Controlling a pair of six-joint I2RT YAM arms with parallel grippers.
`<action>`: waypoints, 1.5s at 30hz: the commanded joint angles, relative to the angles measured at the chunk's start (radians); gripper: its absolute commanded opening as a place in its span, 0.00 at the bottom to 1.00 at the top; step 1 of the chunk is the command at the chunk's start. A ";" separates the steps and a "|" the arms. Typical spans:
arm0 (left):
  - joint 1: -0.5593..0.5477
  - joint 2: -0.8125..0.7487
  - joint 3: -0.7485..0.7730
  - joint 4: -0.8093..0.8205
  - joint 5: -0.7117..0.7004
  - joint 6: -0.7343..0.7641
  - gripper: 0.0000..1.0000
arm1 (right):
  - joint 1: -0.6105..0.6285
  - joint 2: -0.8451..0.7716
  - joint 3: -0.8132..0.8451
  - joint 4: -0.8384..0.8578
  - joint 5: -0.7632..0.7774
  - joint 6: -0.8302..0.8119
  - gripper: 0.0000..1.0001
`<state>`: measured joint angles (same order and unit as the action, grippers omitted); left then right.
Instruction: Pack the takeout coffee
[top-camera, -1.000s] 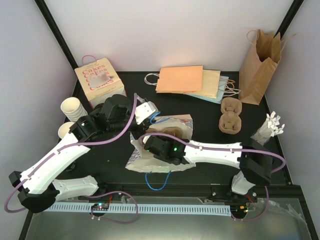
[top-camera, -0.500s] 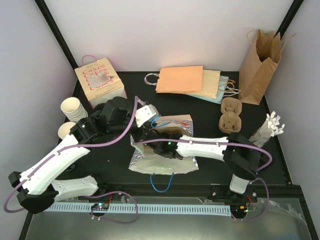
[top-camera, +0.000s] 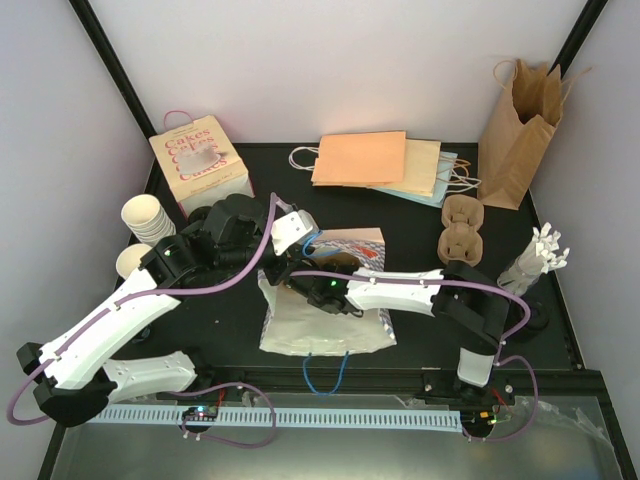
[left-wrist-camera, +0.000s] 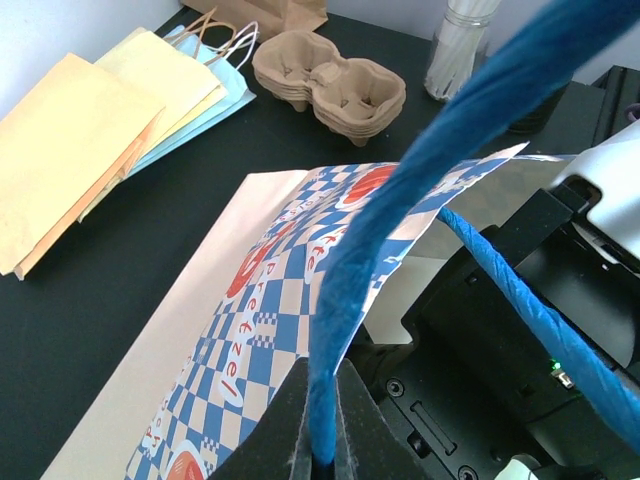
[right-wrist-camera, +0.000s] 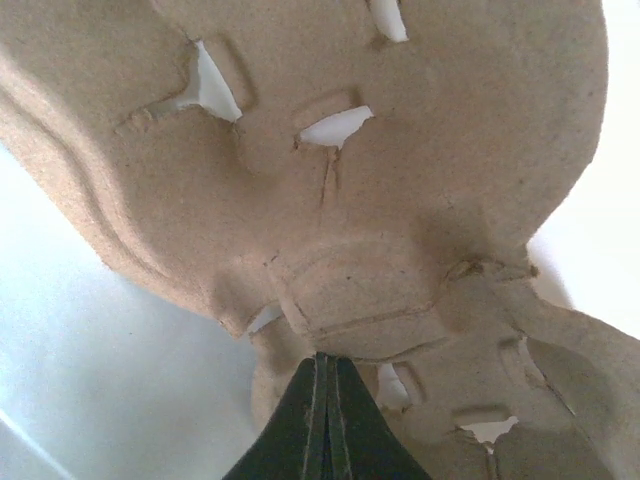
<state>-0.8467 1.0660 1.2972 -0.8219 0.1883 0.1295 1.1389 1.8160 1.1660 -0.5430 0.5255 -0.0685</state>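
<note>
Top external view, left to right: stacked paper cups (top-camera: 146, 214) stand at the left edge of the frame, well apart from the bag; no lids can be made out. Behind them is a carton (top-camera: 198, 166) printed "Cakes" several times over. At centre a checkered bag (top-camera: 322, 322) stands open on the table, with flat paper bags (top-camera: 362, 158) behind it. Spare carriers (top-camera: 462, 228) and a brown bag (top-camera: 520, 125) stand at right.

Left wrist view: the left gripper (left-wrist-camera: 322, 425) is pressed together on the bag's blue handle (left-wrist-camera: 420, 170). The print on the bag reads "Pretzel".

Right wrist view: the right gripper (right-wrist-camera: 326, 400) pinches the edge of a pulp carrier (right-wrist-camera: 330, 200), apparently inside the bag's mouth.

Likely hazards: the thin handle could slip from the pinch or tear if the two arms pull against each other. The carrier could snag on the paper mouth and crumple. The bag could also collapse before any cup is loaded.
</note>
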 joint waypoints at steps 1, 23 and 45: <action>-0.015 -0.015 0.017 0.012 0.049 -0.017 0.01 | -0.014 -0.056 0.021 -0.011 0.005 0.033 0.01; -0.021 0.004 0.017 0.015 0.013 -0.027 0.02 | 0.060 -0.273 -0.067 -0.037 -0.012 0.072 0.01; -0.027 0.002 0.014 0.011 -0.004 -0.019 0.01 | 0.136 -0.359 -0.128 -0.013 -0.043 0.067 0.01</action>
<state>-0.8650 1.0657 1.3071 -0.7761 0.2070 0.1005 1.2526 1.4933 1.0332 -0.6514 0.4919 -0.0395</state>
